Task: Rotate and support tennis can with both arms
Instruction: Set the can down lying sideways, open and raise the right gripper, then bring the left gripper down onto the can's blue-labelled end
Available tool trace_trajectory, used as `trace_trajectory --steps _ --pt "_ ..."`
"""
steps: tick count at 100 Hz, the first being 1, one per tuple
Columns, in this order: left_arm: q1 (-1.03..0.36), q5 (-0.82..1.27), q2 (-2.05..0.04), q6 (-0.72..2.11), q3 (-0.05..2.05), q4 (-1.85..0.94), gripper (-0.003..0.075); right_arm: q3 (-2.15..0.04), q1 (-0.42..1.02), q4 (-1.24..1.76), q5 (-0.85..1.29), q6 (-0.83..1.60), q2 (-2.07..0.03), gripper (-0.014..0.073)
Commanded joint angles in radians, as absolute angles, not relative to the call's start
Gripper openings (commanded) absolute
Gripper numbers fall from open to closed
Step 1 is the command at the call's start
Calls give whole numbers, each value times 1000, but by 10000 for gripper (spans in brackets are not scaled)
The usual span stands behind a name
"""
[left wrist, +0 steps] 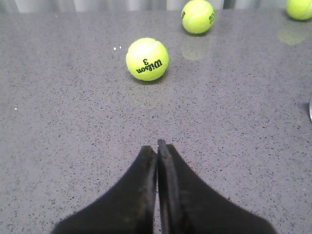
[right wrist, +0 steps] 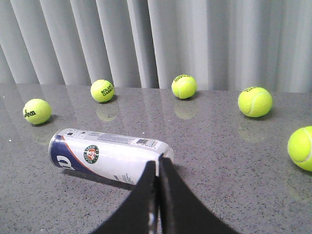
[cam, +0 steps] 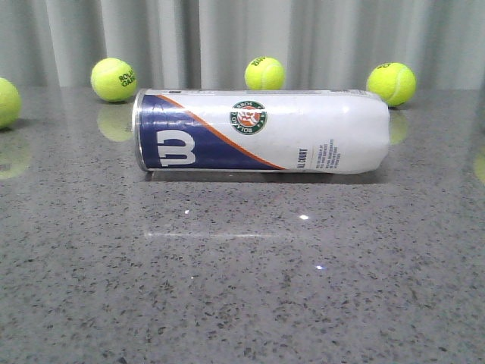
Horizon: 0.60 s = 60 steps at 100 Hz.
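Note:
The tennis can (cam: 261, 131) lies on its side on the grey table, its navy end with the metal rim at the left and its white end at the right. It also shows in the right wrist view (right wrist: 107, 155). Neither gripper shows in the front view. My right gripper (right wrist: 157, 162) is shut and empty, its tips in front of the can's white end; I cannot tell if they touch it. My left gripper (left wrist: 156, 145) is shut and empty over bare table. A sliver of metal rim (left wrist: 310, 111) shows at that view's edge.
Several yellow tennis balls lie around: one (cam: 114, 80) behind the can's left end, one (cam: 264, 73) behind its middle, one (cam: 391, 83) at the back right, one (cam: 6, 102) at the far left. A Wilson ball (left wrist: 146, 59) lies ahead of my left gripper. A grey curtain (cam: 242, 38) closes the back.

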<state>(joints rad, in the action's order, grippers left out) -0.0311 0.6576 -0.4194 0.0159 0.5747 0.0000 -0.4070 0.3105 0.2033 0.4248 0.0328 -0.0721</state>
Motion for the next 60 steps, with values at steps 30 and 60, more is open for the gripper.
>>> trace_trajectory --steps 30,60 --pt "-31 706 -767 9 800 -80 500 -429 305 198 353 35 -85 -57" --pt "-31 883 -1033 222 948 -511 492 -429 305 198 353 35 -85 -57"
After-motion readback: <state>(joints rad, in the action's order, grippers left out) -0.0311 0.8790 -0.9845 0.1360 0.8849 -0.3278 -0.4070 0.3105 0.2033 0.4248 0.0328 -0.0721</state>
